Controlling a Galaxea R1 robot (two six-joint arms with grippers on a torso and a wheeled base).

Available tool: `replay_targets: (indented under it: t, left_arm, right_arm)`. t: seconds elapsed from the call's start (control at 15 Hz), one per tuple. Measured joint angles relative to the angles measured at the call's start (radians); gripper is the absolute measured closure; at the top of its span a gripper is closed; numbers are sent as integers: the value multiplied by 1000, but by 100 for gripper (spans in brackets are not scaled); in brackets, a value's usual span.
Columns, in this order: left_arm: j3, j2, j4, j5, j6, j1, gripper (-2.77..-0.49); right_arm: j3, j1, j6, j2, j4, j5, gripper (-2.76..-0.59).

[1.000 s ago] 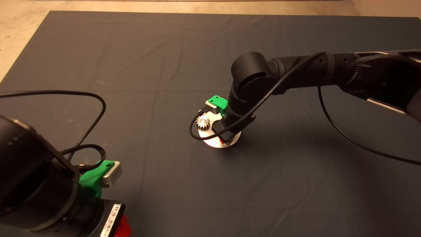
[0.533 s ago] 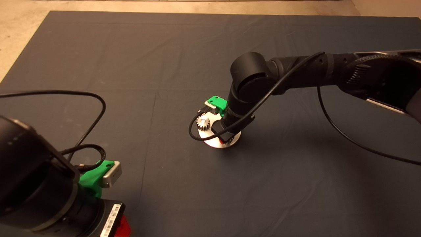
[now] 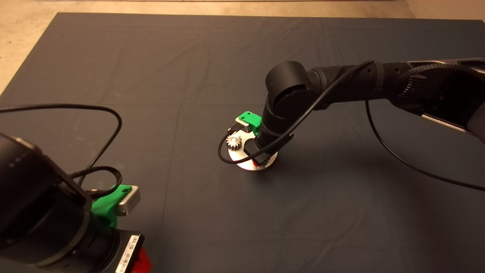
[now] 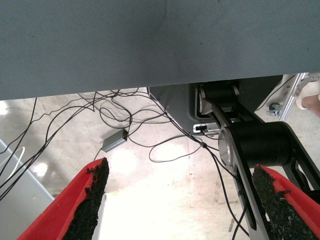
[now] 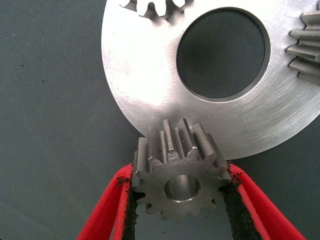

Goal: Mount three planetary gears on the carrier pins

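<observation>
Your right end effector (image 5: pixel 181 200) pinches a planetary gear (image 5: pixel 181 172) across its toothed rim, one black pad on each side, bore facing the wrist camera and left uncovered. It hangs just over the near edge of the carrier disc (image 5: pixel 150 85), which lies on the dark mat (image 3: pixel 151 57) over the table. Judge this part as solid steel: dense for its size, completely stiff, and slick on its faces, so the tooth tips biting into the pads are your only real purchase. Keep that rim hold, since it leaves the bore free to drop over a pin. Two more gears sit on the disc: one (image 5: pixel 155 7) at its far edge, another (image 5: pixel 306 45) at the side; the head view shows a seated gear (image 3: pixel 233 141) with its pin end (image 3: pixel 235 140) in the bore. The pin meant for your gear is hidden beneath it, so you cannot tell the alignment. Your left end effector (image 4: pixel 180 205) waits at the table's near left corner, spread wide and empty.
</observation>
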Motion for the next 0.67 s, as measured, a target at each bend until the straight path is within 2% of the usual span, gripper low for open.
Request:
replay_targets:
  t: [0.67]
  left_arm:
    - [0, 0, 0, 0, 0, 0, -204]
  right_arm:
    - [0, 0, -15, 0, -4, 0, -106]
